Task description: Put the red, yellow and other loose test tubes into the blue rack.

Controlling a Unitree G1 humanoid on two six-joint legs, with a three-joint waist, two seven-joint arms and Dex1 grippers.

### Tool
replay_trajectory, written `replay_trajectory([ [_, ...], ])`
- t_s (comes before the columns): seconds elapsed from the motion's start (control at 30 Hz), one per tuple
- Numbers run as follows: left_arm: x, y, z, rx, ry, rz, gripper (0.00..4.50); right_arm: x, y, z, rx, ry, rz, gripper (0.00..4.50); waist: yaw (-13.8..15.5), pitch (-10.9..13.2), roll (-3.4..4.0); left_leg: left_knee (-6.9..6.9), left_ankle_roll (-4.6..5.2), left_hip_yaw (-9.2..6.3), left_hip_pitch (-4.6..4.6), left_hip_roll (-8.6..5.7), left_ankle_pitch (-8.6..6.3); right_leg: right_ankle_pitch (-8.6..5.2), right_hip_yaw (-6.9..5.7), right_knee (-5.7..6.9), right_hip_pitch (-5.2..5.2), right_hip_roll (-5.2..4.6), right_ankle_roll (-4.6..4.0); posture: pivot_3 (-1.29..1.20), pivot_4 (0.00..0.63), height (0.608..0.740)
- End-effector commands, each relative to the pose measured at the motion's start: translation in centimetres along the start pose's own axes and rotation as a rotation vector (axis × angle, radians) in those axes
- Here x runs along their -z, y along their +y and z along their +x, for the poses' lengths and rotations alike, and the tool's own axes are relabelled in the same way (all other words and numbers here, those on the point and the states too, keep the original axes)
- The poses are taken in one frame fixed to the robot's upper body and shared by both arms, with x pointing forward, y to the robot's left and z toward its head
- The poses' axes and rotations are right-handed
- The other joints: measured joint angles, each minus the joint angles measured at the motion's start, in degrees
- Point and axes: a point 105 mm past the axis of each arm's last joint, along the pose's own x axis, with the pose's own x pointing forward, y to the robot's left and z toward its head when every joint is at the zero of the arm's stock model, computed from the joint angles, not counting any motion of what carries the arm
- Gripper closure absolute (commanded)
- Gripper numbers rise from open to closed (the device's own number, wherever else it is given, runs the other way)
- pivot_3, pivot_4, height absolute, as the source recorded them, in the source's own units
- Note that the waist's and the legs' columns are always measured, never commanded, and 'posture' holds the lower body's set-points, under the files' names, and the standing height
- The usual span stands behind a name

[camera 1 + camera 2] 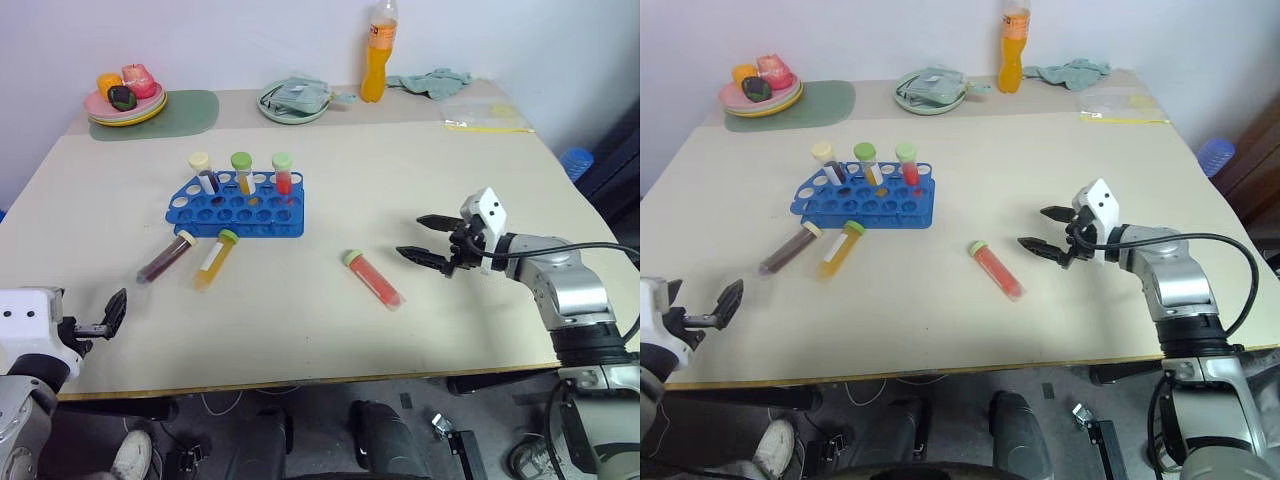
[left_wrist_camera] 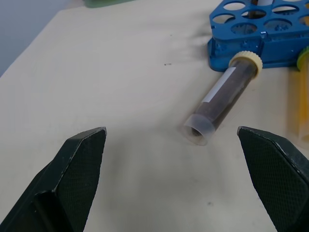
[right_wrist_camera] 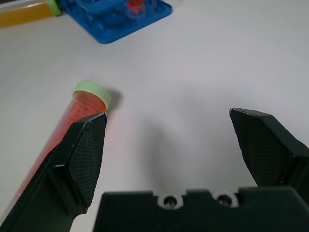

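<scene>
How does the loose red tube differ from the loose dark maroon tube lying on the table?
The red tube has a pale green cap and lies alone near the open right hand; the dark maroon tube has a cream cap and lies just in front of the blue rack, beside the yellow tube. Their capped ends tilt opposite ways. Both lie flat, outside the rack.

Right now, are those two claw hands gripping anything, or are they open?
Left gripper: open, holding nothing.
Right gripper: open, holding nothing; the red test tube lies loose beside it.
</scene>
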Motion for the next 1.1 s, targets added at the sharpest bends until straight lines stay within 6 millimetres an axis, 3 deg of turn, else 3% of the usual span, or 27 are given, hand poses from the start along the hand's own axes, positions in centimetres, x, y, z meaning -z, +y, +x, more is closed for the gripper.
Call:
replay_trajectory([
  [0.03,-1.0,0.1,-0.2,-0.034,-0.048,0.014,0.02,-1.5,-0.3,0.2,0.001,-0.032,-0.046,0.00,0.0,0.0,0.00,0.00,0.00,0.00,0.00,0.00,0.00,0.00,0.00,0.00,0.00,0.00,0.00,0.00,0.150,0.740],
  [0.33,-1.7,-0.9,0.3,-0.007,-0.087,0.024,0.02,-2.1,-0.8,0.7,0.015,-0.007,-0.018,0.00,0.1,0.0,0.00,0.00,0.00,0.00,0.00,0.00,0.00,0.01,0.00,0.01,0.00,0.01,0.01,0.00,0.150,0.740],
  [0.47,-3.1,-4.4,1.2,0.169,-0.141,0.026,0.02,-2.5,-0.2,0.9,0.000,0.067,-0.003,0.00,0.2,0.0,0.00,0.02,0.00,-0.01,-0.01,-0.01,0.00,0.01,0.00,0.02,0.01,0.00,0.00,0.00,0.150,0.740],
  [0.6,-3.9,-9.7,2.0,0.429,-0.175,0.039,0.02,-3.4,0.2,0.8,0.001,0.178,-0.017,0.00,0.2,0.1,0.11,0.05,0.00,0.00,-0.01,-0.02,0.00,0.01,0.00,0.03,0.01,0.00,0.00,0.00,0.150,0.740],
  [0.77,-3.8,-16.2,2.5,0.721,-0.186,0.050,0.02,-4.3,2.0,1.5,-0.017,0.356,0.139,0.00,-0.1,0.1,0.12,0.03,0.00,-0.02,-0.02,-0.02,0.00,0.03,0.00,0.05,-0.03,0.02,0.02,0.00,0.150,0.740],
  [1.0,-3.7,-20.4,2.4,0.907,-0.204,0.066,0.02,-5.2,4.3,2.6,-0.021,0.549,0.349,0.00,0.0,0.1,0.19,0.03,0.01,-0.02,-0.21,-0.02,0.00,0.06,0.01,0.15,-0.25,0.01,0.06,0.00,0.150,0.740],
  [1.1,-2.9,-21.7,1.0,0.989,-0.196,0.058,0.02,-5.3,4.4,4.2,-0.009,0.618,0.398,0.00,-0.2,0.1,0.20,0.27,0.01,0.00,-0.78,-0.03,0.01,0.17,0.02,0.37,-0.84,0.00,0.21,0.00,0.150,0.740],
])
